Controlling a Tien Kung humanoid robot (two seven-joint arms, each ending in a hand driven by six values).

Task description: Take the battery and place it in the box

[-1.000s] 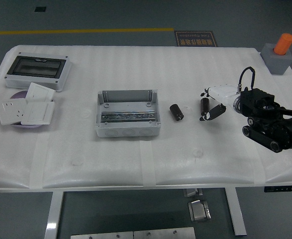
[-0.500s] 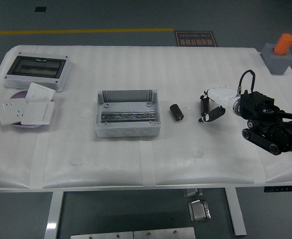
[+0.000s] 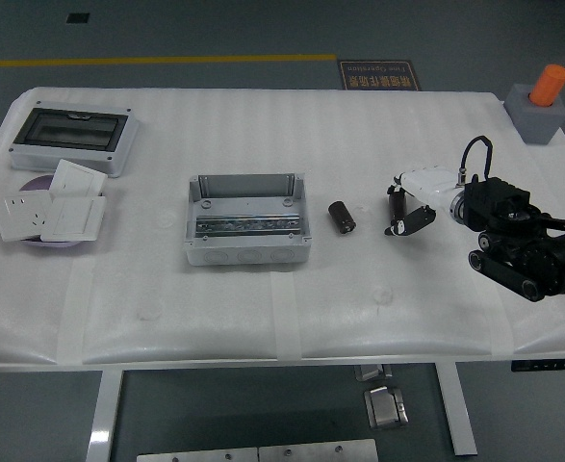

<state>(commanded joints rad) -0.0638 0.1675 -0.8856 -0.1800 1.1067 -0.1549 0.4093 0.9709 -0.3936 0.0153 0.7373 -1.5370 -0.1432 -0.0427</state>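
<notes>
A small black cylindrical battery [image 3: 341,216] lies on the white table [image 3: 359,135], just right of the grey open-topped box [image 3: 246,219] at the table's middle. My right hand [image 3: 403,210] reaches in from the right edge on its black arm and hovers a short way right of the battery, apart from it. Its black fingers [image 3: 413,219] point left, loosely spread, with a second black battery between them. The box shows a metal rail inside. My left arm is out of view.
A grey enclosure with a dark window lid [image 3: 70,140] sits at the back left. White socket plates [image 3: 46,212] lie on a purple disc in front of it. A grey block with an orange cylinder [image 3: 542,101] stands at the back right corner.
My right hand has settled very slightly lower and its fingers have shifted a little. The battery and box have not moved.
</notes>
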